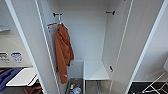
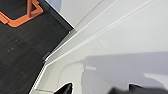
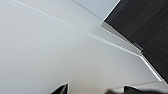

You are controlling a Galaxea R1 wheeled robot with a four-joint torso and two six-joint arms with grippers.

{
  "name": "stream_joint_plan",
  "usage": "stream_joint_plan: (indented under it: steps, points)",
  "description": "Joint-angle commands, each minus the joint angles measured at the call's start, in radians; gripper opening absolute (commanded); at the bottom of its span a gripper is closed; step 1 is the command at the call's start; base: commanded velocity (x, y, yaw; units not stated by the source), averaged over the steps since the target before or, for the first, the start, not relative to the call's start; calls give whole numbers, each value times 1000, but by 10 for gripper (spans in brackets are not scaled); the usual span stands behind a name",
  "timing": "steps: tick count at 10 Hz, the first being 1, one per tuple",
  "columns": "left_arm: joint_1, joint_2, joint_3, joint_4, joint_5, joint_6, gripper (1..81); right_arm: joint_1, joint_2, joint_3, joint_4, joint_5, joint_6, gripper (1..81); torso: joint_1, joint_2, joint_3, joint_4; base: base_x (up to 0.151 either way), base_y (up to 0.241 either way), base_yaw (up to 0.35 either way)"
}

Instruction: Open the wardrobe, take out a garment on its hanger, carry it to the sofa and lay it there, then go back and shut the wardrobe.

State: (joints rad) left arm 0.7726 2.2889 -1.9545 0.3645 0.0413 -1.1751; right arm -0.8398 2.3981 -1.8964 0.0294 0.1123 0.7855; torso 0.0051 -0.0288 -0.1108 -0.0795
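Tall narrow white wardrobe [image 1: 85, 37] with both full-height doors swung wide, exposing its interior. An orange hooded garment [image 1: 63, 53] hangs from the rail at the left end; the black T-shirt cannot be seen inside. Left gripper [image 2: 100, 88] and right gripper [image 3: 96, 89] each sit close against a white door panel, fingertips apart and nothing between them, plausibly positioned for pushing the doors.

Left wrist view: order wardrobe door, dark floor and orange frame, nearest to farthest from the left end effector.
1. Wardrobe door, directly by the left end effector.
2. Dark floor, beyond the door's edge.
3. Orange frame, farthest, on that floor.
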Motion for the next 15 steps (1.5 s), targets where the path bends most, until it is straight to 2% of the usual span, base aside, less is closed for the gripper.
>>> stream_joint_plan:
  steps: [1,3,5,8,9,10,11,13,14,15]
  points:
    - [-40,145,17,126,80,28,811,-5,83,44,-135,-63,-22,811,0,0,0,0,0,0,0]
    - [16,198,-26,154,83,35,811,-31,134,10,-154,-65,-22,811,0,0,0,0,0,0,0]
    - [108,227,-43,257,81,35,811,-81,206,-71,-212,-80,-23,811,0,0,-1,0,0,0,0]
    - [285,301,-126,485,74,35,811,-227,351,-352,-367,-92,-25,811,0,0,-1,0,0,0,0]
    - [354,344,-184,606,69,34,811,-285,404,-440,-453,-94,-25,811,0,0,-1,0,0,0,0]
    - [415,397,-271,683,65,32,811,-347,448,-522,-529,-92,-26,811,0,0,-1,0,0,0,0]
    - [468,472,-413,709,31,32,811,-402,506,-618,-621,-91,-26,811,0,0,-1,0,0,0,0]
    - [555,594,-660,754,-120,32,811,-512,584,-770,-705,-53,-28,811,0,0,-1,0,0,0,0]
    - [590,642,-746,757,-153,34,811,-555,601,-800,-745,-21,-28,811,0,0,-1,0,0,0,0]
    - [613,686,-807,768,-155,41,811,-595,614,-802,-789,-16,-26,811,0,0,0,0,0,0,0]
